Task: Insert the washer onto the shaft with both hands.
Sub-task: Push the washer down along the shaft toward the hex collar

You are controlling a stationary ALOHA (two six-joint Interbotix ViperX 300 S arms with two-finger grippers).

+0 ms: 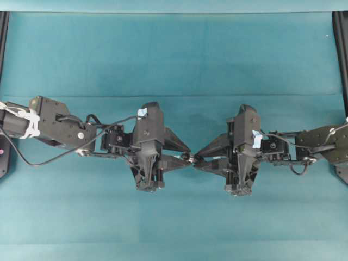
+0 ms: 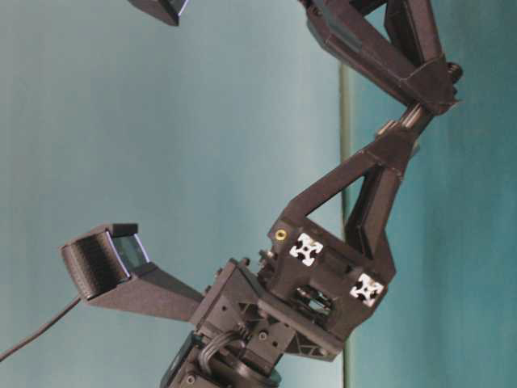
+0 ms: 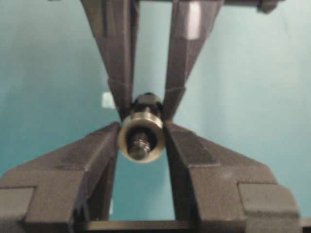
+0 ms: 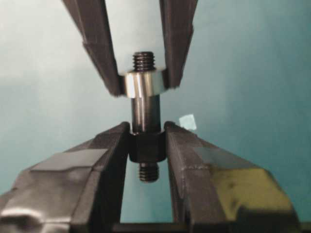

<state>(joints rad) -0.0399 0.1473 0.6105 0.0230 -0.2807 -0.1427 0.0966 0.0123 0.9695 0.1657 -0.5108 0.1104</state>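
The washer (image 4: 142,83) already sits on the shaft (image 4: 144,124): in the right wrist view the threaded tip pokes out past the ring at 12 o'clock, and the smooth dark body runs back toward 6 o'clock into the hex collar. In the left wrist view the same thread shows through the washer's centre hole. So the threading looks done; what seems left is sliding the ring further down toward the collar, if it is meant to seat there, and then letting go.

The left gripper (image 4: 142,85) is clamped on the washer, one finger at its 9 o'clock side and one at its 3 o'clock side. The right gripper (image 4: 146,145) is clenched on the shaft's collar in the same way, with a short thread stub sticking out behind at 6 o'clock.

From overhead the two grippers meet tip to tip above the middle of the teal table (image 1: 174,54), left one at 9 o'clock, right one at 3 o'clock; the parts there are too small to read, though they appear held clear of the cloth
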